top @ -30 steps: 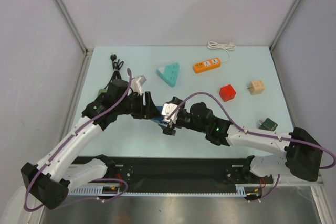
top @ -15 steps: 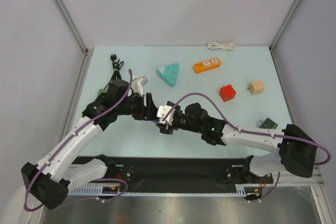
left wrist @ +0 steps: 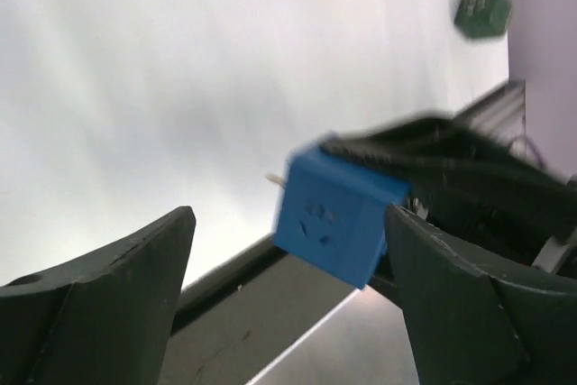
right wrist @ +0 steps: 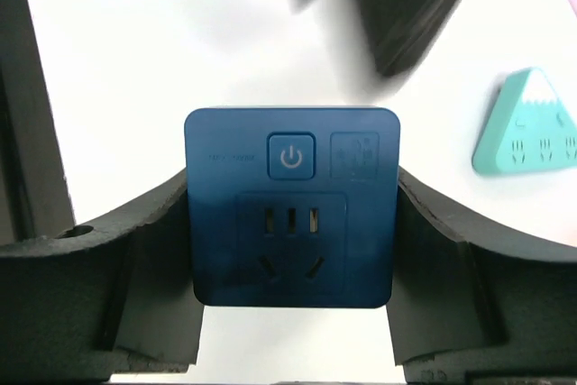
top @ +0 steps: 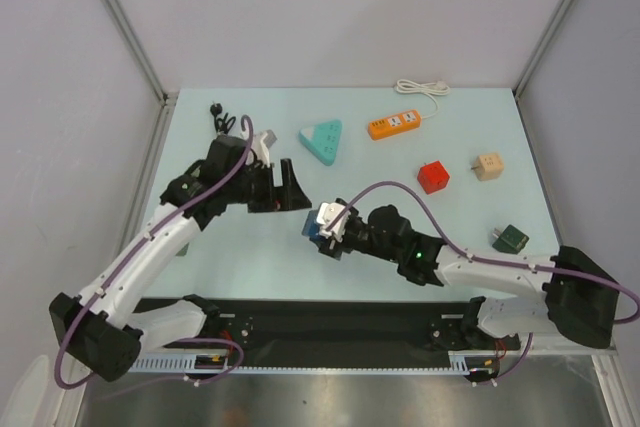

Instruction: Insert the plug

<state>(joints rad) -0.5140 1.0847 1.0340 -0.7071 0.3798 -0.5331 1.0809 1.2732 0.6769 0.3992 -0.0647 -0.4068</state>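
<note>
**Plug lay untouched at far left; your right gripper held a blue socket block**

The plug lay on the table near its far left corner, with its thin black cord looped just beside it. Neither gripper touched it. In the top view your left arm's wrist sat just nearer than the cord; I couldn't tell whether they touched.

Your left gripper was spread wide with nothing between its fingers. It pointed toward mid-table, at the blue socket block. In its wrist view the block sat beyond the fingertips, apart from them.

Your right gripper was clamped on that blue socket block, one finger on each side face. The face with the power button and socket holes was turned to the wrist camera. In the top view the block sat near the table's middle, well apart from the plug.

Farther out:
- A teal triangular socket lay beyond the two grippers, toward the back.
- An orange power strip lay right of it, its white cord coiled at the back edge.
- A red block and a beige block sat on the right half, near each other.
- A dark green block sat near the right edge, just beside your right forearm.
</note>
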